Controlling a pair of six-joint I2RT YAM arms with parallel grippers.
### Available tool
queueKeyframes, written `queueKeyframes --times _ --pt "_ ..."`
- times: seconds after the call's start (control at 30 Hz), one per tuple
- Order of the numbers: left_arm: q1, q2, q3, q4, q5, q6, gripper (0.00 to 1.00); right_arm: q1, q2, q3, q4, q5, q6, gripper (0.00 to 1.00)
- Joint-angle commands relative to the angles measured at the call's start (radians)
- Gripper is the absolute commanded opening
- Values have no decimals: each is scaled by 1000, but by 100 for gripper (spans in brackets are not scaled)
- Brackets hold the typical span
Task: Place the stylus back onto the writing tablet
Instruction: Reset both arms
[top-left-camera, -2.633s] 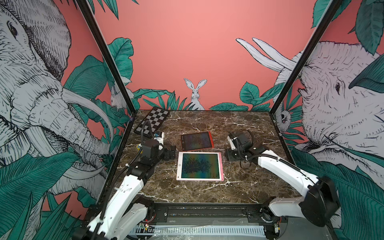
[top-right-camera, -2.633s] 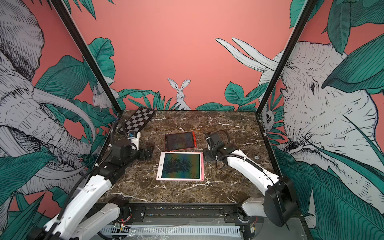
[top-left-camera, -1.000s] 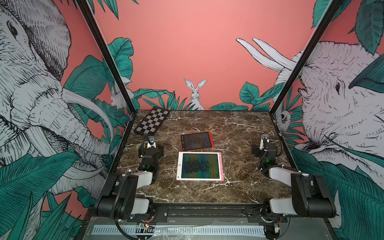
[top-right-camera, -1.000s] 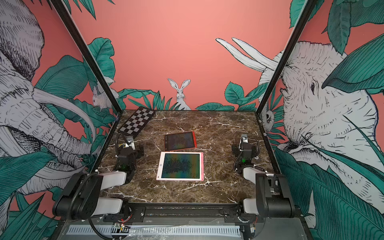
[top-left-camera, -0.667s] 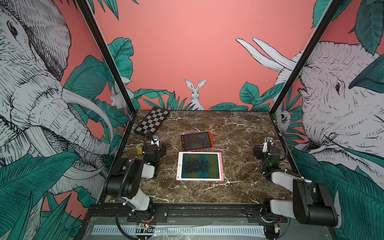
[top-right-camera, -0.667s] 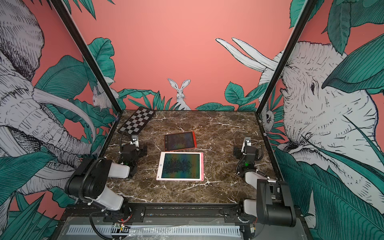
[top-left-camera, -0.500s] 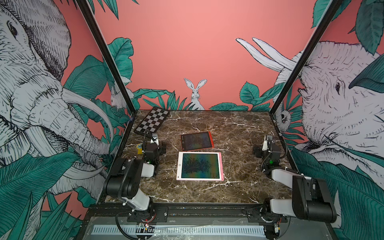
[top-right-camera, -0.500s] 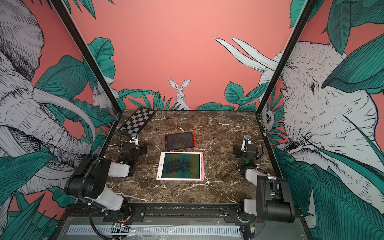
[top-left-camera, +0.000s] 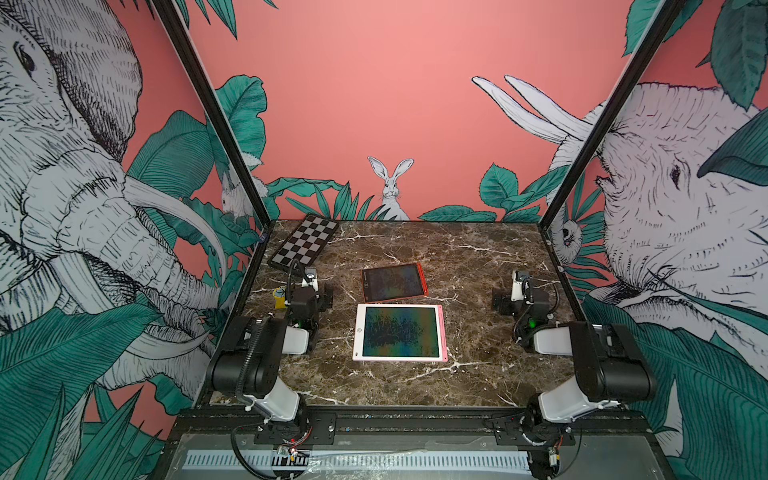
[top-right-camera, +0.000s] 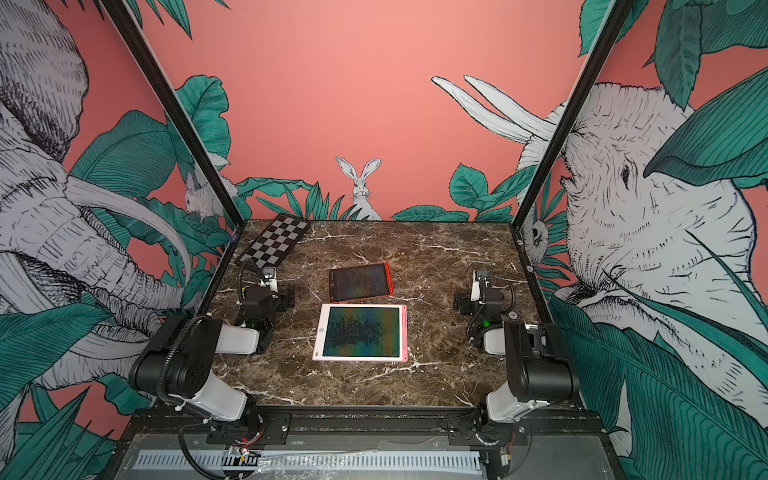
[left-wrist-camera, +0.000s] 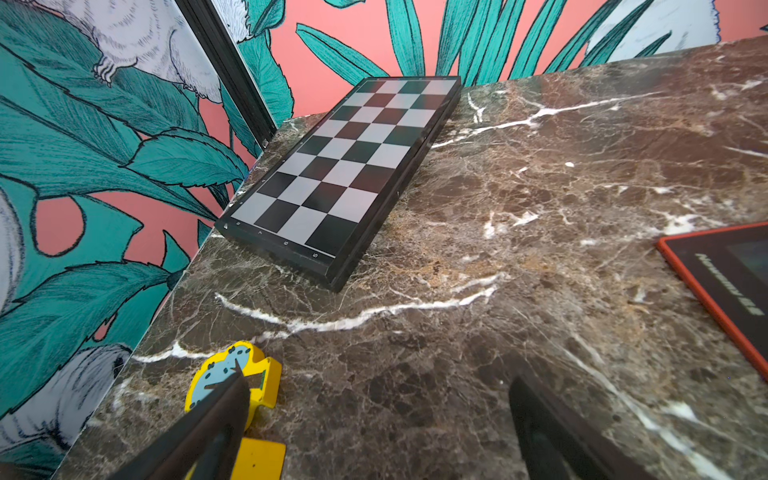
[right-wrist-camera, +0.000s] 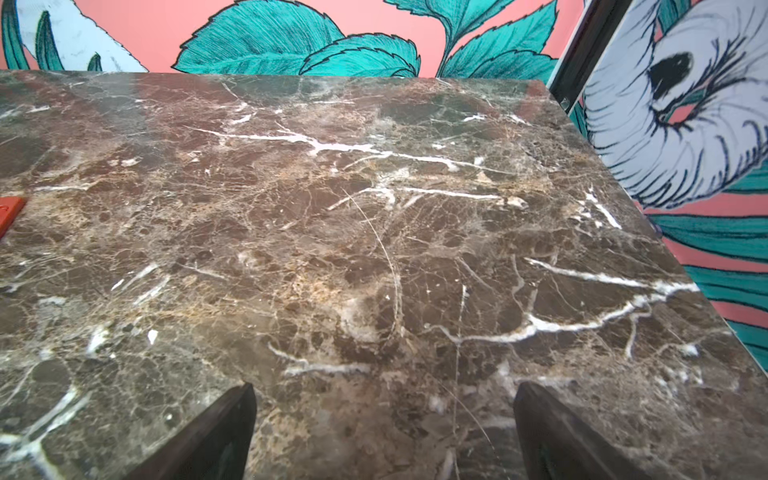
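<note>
Both top views show you the white-and-pink writing tablet (top-left-camera: 399, 330) lying flat in the middle of the marble table (right-wrist-camera: 374, 208), with a red-framed tablet (top-left-camera: 392, 281) just behind it. Along the white one's right edge, a pink strip looks like the stylus (top-right-camera: 404, 332) seated in place, though it is too small to be sure. Your left gripper (left-wrist-camera: 378, 419) and right gripper (right-wrist-camera: 382, 428) have their jaws spread wide and hold nothing; each sits near its own side wall, apart from both tablets. A yellow toy clock (left-wrist-camera: 230, 380) sits just beside the left gripper, and the chessboard (left-wrist-camera: 345, 170) lies beyond it in the far corner.
</note>
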Motion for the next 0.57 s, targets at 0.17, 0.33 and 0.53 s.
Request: queueKeyframes --times 0.17,0.33,0.53 --pt "5 -22 7 2 8 5 100 17 -9 22 33 56 -19 99" --pt "5 -22 8 2 8 5 99 17 -4 26 28 56 -21 99" --pt "5 -22 6 2 8 5 99 20 -10 22 33 60 -22 99"
